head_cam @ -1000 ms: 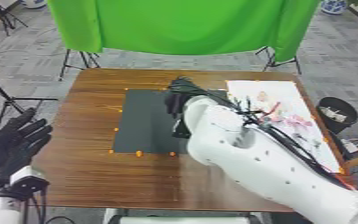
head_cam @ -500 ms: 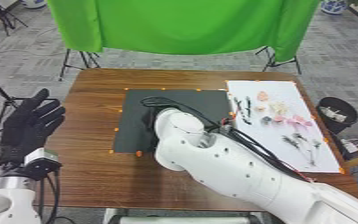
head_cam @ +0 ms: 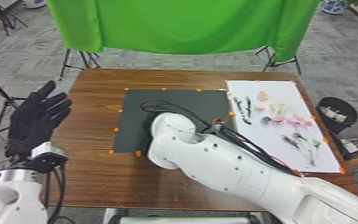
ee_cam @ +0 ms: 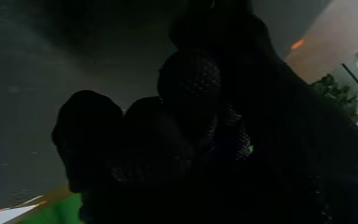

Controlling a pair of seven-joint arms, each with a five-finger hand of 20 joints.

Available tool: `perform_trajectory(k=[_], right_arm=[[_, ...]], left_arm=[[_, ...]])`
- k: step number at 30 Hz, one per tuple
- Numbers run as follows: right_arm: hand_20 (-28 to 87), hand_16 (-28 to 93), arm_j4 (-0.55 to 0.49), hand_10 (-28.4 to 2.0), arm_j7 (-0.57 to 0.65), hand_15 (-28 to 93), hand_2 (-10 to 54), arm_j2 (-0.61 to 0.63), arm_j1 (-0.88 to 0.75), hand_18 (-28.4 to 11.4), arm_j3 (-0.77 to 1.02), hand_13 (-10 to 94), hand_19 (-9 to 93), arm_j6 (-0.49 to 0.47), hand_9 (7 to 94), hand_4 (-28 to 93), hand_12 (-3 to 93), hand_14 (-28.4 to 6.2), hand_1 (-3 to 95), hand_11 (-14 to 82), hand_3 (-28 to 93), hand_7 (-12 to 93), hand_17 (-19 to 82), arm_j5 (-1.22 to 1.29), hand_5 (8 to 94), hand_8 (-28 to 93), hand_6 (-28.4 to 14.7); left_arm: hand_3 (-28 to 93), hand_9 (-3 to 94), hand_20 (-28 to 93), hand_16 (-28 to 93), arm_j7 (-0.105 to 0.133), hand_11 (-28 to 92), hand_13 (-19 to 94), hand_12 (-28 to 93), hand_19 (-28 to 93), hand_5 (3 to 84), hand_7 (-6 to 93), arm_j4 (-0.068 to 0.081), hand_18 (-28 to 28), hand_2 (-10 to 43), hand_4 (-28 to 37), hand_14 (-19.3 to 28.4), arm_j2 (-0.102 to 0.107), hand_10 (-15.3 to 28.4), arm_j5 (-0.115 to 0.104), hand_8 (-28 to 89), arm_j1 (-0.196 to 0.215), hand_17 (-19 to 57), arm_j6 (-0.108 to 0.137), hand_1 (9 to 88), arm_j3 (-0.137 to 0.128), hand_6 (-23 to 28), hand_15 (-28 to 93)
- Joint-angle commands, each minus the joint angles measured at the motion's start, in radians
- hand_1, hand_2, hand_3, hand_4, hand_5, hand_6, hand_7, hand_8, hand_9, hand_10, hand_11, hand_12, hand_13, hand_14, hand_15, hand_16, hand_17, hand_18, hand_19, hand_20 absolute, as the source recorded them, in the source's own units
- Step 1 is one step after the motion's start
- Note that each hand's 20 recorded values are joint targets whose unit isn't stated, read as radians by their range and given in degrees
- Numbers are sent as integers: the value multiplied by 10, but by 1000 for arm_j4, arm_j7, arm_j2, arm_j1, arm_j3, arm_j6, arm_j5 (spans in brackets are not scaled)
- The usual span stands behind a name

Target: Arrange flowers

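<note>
Over the dark grey mat on the brown wooden table, the right hand in its black fabric glove is mostly hidden by its white arm. In the right wrist view, the black glove of that right hand is too dark to tell whether it is clamped on anything. A second ago that arm lay across part of the white sheet; now it has swung left and nearer, leaving the flowers uncovered. Since the last frame it has shifted only a little farther that way.

Right of the mat, the sheet holds two thin dark sprigs, a peach bloom, a cream bloom, pink flowers and grey-green stems; these match the previous frame.

By the table's left edge, the left hand, black-gloved, is open, its fingers straight and pointing away. It has risen since the first frame and moved a little farther forward since the last.

Beyond the table stand a black bin at the right and a bright green cloth at the far side.
</note>
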Motion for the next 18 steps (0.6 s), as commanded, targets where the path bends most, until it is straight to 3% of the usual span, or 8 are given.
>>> perform_trajectory(k=[1, 5, 8, 11, 13, 14, 15, 18], right_arm=[[497, 212, -10, -113, 0, 737, -95, -26, 18, -129, 15, 863, 932, 4, 851, -153, 274, -64, 524, 558, 742, 261, 676, 9, 826, 200, -50], [488, 213, -17, -115, 8, 735, -95, -23, 13, -126, 15, 858, 932, -17, 850, -159, 275, -67, 520, 554, 731, 253, 676, 15, 824, 198, -55], [479, 212, -29, -117, 20, 733, -95, -9, 13, -124, 9, 855, 932, -15, 848, -161, 274, -70, 511, 549, 724, 246, 676, 15, 821, 196, -58], [463, 210, -66, -125, 23, 732, -93, 19, 9, -123, -4, 849, 932, -17, 844, -172, 267, -78, 464, 544, 708, 233, 675, 22, 818, 186, -65], [456, 205, -91, -129, 16, 734, -60, 34, 2, -123, -3, 847, 932, -41, 842, -174, 263, -83, 398, 541, 731, 243, 675, 28, 814, 70, -68], [451, 202, -107, -133, 9, 734, -33, 49, 13, -123, -16, 843, 932, -38, 839, -168, 261, -89, 353, 538, 743, 250, 673, 32, 813, -30, -71], [449, 201, -122, -136, 11, 734, -19, 40, -40, -125, 37, 840, 932, -89, 837, -169, 260, -93, 331, 536, 744, 250, 671, -5, 813, -58, -75], [441, 196, -157, -146, -3, 736, 11, 70, -34, -128, 22, 830, 932, -82, 830, -170, 257, -103, 288, 529, 740, 236, 665, 12, 808, -72, -86]], left_arm=[[662, 332, 60, -109, 16, 288, 179, 107, 417, 385, 98, -8, 212, 69, -205, 233, 19, 191, -22, -77, 33, -98, 0, 301, -20, 98, 470], [666, 332, 60, -109, 35, 288, 178, 106, 417, 385, 98, -8, 212, 69, -203, 232, 30, 191, -35, -77, 42, -98, 1, 304, -21, 99, 470], [664, 332, 61, -109, 23, 289, 178, 106, 417, 386, 98, -6, 211, 69, -203, 232, 22, 192, -27, -77, 36, -98, -4, 304, -19, 99, 471], [664, 332, 61, -109, 1, 290, 178, 106, 417, 386, 98, -20, 211, 69, -205, 232, 10, 191, -16, -77, 82, -98, 0, 304, -56, 99, 471], [663, 332, 61, -109, -17, 291, 178, 107, 418, 386, 98, -32, 211, 70, -206, 232, -7, 192, -9, -77, 121, -98, 7, 304, -88, 99, 471], [662, 332, 61, -109, 0, 291, 178, 106, 418, 386, 98, -30, 211, 70, -207, 232, -4, 192, -18, -77, 131, -98, 3, 304, -92, 99, 471], [663, 332, 61, -109, -25, 291, 178, 106, 418, 386, 98, -30, 211, 70, -207, 232, -18, 192, -6, -77, 128, -98, 3, 304, -91, 99, 471], [663, 332, 61, -110, -4, 291, 178, 106, 418, 386, 98, -38, 211, 69, -207, 232, -21, 191, -11, -77, 152, -98, 8, 302, -95, 99, 471]])
